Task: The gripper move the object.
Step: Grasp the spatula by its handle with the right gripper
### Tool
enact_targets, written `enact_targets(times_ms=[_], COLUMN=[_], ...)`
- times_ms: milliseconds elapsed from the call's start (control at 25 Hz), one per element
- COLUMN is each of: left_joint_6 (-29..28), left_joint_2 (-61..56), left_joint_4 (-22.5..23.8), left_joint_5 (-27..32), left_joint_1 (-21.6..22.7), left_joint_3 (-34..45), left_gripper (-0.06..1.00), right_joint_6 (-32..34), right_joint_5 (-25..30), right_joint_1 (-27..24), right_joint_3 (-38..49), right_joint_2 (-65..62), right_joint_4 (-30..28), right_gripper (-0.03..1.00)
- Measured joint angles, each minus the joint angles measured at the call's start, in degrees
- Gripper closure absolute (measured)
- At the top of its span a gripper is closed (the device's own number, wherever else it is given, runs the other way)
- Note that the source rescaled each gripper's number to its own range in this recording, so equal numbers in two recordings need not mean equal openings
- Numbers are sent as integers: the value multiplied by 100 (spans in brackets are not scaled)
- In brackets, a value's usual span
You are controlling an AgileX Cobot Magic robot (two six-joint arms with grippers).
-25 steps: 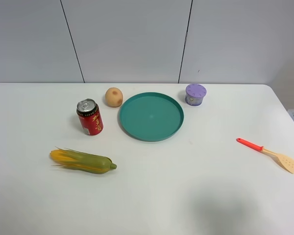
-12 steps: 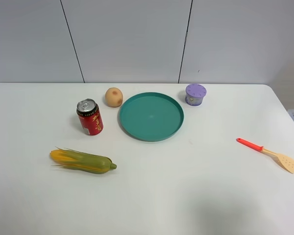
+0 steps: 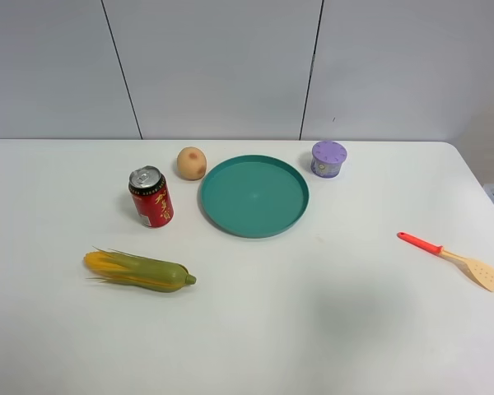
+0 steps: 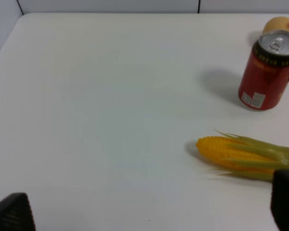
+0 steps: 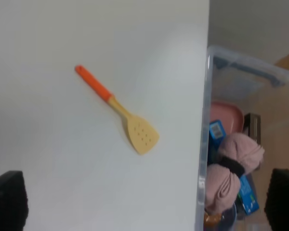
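The spatula, with an orange-red handle and a tan perforated blade, lies flat near the table's right edge. It also shows in the right wrist view, apart from the fingers. My right gripper is open and empty above the table, with a black fingertip at each lower corner of that view. My left gripper is open and empty, hovering near the corn cob. Neither gripper shows in the exterior view.
A teal plate sits mid-table, with a red can, a tan round fruit and a small purple pot around it. The corn cob lies front left. A clear bin of items stands beyond the right table edge.
Nothing on the table has moved. A faint shadow at the table's front right has drifted up and to the left.
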Motion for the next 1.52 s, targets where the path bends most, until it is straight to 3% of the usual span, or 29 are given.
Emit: enact_targets(times_ms=[560, 1040, 1280, 1520], left_joint_6=[0, 0, 0, 0], left_joint_2=[0, 0, 0, 0], left_joint_4=[0, -5, -11, -11], left_joint_5=[0, 0, 0, 0], left_joint_1=[0, 0, 0, 0], left_joint_3=[0, 0, 0, 0], left_gripper=[-6, -6, -6, -6], right_joint_6=[-254, -569, -841, -673], right_joint_5=[-66, -1123, -2250, -2751], right_joint_1=[0, 0, 0, 0], right_joint_3=[-4, -11, -11, -11], right_joint_2=[1465, 3228, 3805, 3977], right_joint_4=[5, 8, -61, -590], right_gripper=[-3, -3, -1, 0])
